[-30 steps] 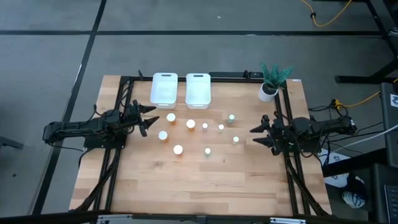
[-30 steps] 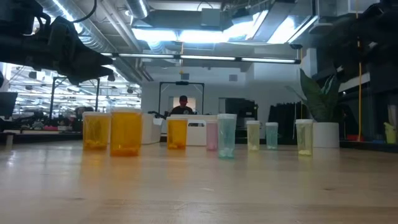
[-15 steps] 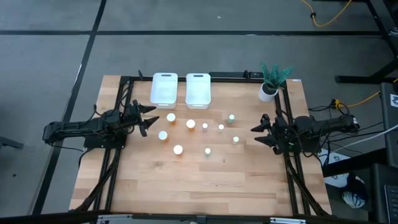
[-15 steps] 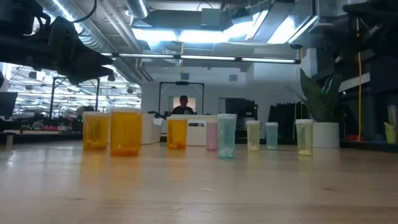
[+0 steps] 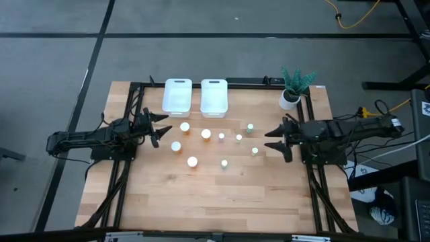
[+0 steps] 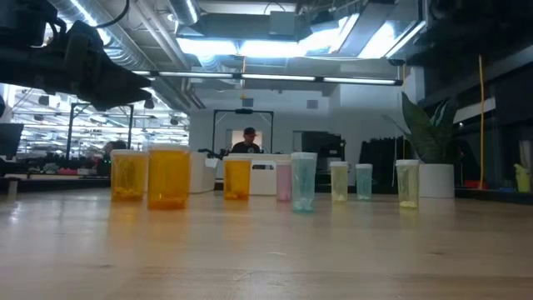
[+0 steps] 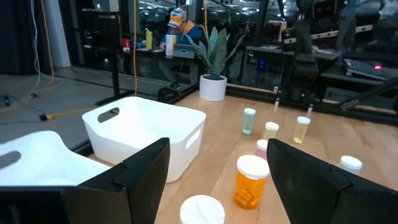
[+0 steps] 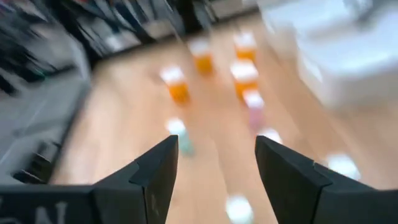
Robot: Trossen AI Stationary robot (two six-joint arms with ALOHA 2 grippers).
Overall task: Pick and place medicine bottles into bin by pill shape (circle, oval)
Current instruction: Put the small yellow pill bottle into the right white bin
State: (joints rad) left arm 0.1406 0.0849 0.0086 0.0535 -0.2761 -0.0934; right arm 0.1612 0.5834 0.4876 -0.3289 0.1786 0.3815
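Observation:
Several small white-capped bottles stand upright on the wooden table (image 5: 168, 202): wider orange ones (image 5: 206, 134) (image 6: 168, 177) toward the left, slimmer pale ones (image 5: 238, 138) (image 6: 303, 182) toward the right. My left gripper (image 5: 163, 130) (image 7: 219, 146) is open and empty, just left of the orange bottles (image 7: 250, 180). My right gripper (image 5: 271, 140) (image 8: 216, 142) is open and empty, just right of the nearest slim bottle (image 5: 254, 151). The bottles show blurred in the right wrist view (image 8: 178, 86).
Two white bins (image 5: 177, 96) (image 5: 213, 97) stand side by side at the table's far edge, behind the bottles; they also show in the left wrist view (image 7: 149, 134). A white pot with a green plant (image 5: 290, 99) stands at the far right corner. A person sits in the room beyond (image 6: 247, 142).
My right gripper has moved toward the table's left, out over the table toward the slim bottles, staying open. The bottles have stayed where they were.

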